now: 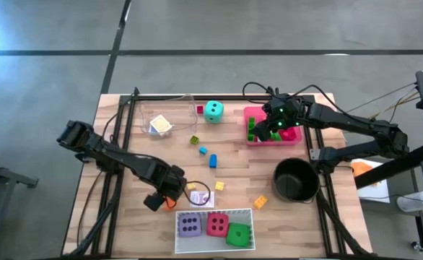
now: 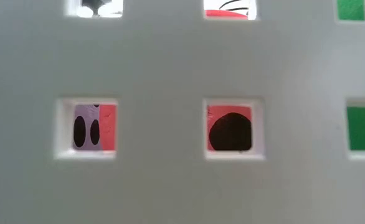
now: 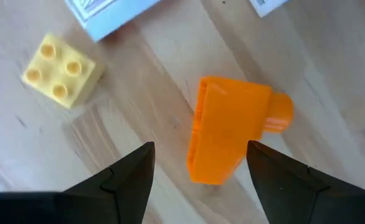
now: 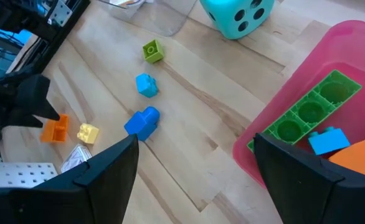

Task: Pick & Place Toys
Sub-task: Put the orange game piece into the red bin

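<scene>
Wooden table (image 1: 233,155); grey floor (image 1: 269,29) beyond; toys scattered.

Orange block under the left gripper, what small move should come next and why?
Probably lower the left gripper a little and close on the orange block. Its fingers stand open on either side of the block, which lies loose on the wooden table, not yet gripped, with the yellow block well aside.
</scene>
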You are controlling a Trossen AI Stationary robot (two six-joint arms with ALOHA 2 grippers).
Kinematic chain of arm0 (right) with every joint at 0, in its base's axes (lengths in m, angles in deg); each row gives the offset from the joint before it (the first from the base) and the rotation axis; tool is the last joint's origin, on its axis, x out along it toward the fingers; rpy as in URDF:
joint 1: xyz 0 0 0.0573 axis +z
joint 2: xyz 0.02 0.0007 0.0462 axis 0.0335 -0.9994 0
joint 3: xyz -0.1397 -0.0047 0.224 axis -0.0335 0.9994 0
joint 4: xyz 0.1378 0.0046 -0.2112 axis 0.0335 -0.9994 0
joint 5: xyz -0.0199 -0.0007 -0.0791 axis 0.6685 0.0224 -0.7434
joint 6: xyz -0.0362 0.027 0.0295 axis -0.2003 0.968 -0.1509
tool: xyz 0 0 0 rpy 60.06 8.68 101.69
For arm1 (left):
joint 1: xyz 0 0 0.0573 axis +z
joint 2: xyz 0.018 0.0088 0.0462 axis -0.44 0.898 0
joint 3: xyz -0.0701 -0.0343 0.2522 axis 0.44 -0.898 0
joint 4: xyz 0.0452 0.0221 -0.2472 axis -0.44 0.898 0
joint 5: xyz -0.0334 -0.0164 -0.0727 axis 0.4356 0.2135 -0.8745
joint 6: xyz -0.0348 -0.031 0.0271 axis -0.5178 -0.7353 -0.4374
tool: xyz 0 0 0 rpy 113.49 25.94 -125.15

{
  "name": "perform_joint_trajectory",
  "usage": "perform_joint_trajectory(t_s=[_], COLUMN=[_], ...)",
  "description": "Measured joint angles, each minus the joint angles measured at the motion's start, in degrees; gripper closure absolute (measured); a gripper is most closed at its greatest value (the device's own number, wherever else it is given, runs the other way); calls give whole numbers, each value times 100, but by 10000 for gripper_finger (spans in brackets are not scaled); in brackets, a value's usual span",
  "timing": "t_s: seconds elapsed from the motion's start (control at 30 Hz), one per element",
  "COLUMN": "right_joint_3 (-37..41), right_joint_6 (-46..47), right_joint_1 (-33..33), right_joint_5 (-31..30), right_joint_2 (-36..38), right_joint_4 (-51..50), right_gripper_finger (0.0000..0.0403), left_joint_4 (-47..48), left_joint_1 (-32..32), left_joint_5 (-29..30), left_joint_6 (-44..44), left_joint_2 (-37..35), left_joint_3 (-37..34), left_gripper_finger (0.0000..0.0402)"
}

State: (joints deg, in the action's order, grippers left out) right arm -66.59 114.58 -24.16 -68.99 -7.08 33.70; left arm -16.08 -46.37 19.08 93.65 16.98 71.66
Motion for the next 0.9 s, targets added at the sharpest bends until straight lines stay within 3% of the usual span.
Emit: perform_joint_trajectory(t_s=[0.33,0.9], right_joint_3=[0,0], right_joint_6=[51,229], right_joint_1=[18,262], right_joint_5=[-2,-37], right_joint_2=[0,0], right_joint_4=[2,9], right_gripper_finger=[94,94], left_joint_4=[-2,-778], left_joint_1=[-253,-280], left_joint_5=[19,-20], left_joint_6=[1174,1666], left_joint_2=[4,7], left_joint_3=[-15,-391], left_gripper_finger=[144,148])
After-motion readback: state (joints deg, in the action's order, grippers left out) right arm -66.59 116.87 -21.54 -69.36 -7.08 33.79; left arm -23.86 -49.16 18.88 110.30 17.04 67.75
